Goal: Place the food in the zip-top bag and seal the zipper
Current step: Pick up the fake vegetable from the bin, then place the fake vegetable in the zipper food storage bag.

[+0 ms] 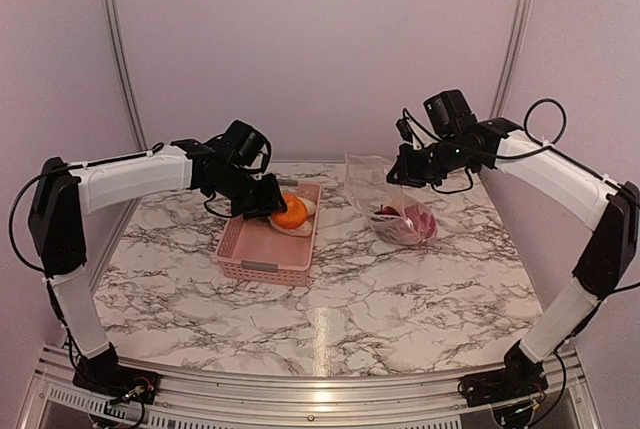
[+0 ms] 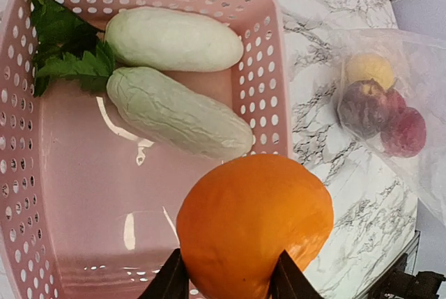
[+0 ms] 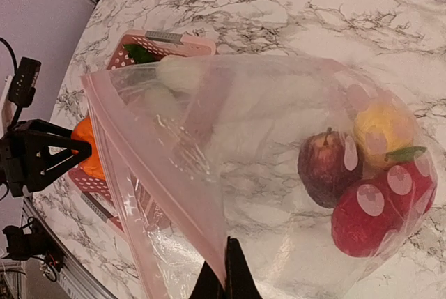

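My left gripper (image 1: pixel 272 204) is shut on the orange toy fruit (image 2: pixel 255 226), holding it above the pink basket (image 1: pixel 262 254). Two white oblong vegetables (image 2: pixel 174 39) and a leafy green (image 2: pixel 64 44) lie in the basket's far end. My right gripper (image 1: pixel 403 175) is shut on the mouth edge of the clear zip-top bag (image 3: pixel 230 173) and holds it lifted open. Inside the bag lie a dark purple fruit (image 3: pixel 326 166), a yellow one (image 3: pixel 382 128) and red ones (image 3: pixel 380 205). The zipper strip (image 3: pixel 150 173) runs along the mouth edge.
The pink lattice basket (image 2: pixel 268 76) stands left of centre on the marble table (image 1: pixel 400 289), the bag to its right. Walls close the back and sides. A metal rail runs along the near edge.
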Action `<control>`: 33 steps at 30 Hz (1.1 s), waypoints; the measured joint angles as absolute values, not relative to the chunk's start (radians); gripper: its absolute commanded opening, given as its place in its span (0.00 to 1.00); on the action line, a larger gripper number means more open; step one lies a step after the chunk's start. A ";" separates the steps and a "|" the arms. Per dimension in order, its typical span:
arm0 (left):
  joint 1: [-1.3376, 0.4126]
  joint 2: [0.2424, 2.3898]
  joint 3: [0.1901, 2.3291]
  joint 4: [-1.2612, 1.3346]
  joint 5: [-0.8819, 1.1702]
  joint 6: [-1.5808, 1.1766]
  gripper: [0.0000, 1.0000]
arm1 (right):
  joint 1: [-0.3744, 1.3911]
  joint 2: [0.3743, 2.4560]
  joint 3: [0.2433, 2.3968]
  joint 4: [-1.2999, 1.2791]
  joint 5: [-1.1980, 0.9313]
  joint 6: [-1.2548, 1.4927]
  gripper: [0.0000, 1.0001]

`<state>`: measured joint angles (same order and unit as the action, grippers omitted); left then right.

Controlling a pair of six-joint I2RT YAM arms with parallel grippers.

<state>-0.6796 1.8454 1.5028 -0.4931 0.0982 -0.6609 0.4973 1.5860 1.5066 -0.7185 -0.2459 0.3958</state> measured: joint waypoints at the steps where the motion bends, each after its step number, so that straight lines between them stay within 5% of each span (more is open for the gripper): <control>1: -0.680 1.831 1.515 -0.493 0.097 -0.659 0.30 | 0.498 1.591 1.512 -0.718 -0.247 0.396 0.00; 20: -0.762 1.806 1.779 -0.138 0.345 -0.660 0.27 | 0.498 1.668 1.604 -0.722 -0.282 0.392 0.00; 33: -0.790 2.007 1.942 -0.291 0.218 -0.674 0.19 | 0.498 1.687 1.726 -0.765 -0.287 0.390 0.00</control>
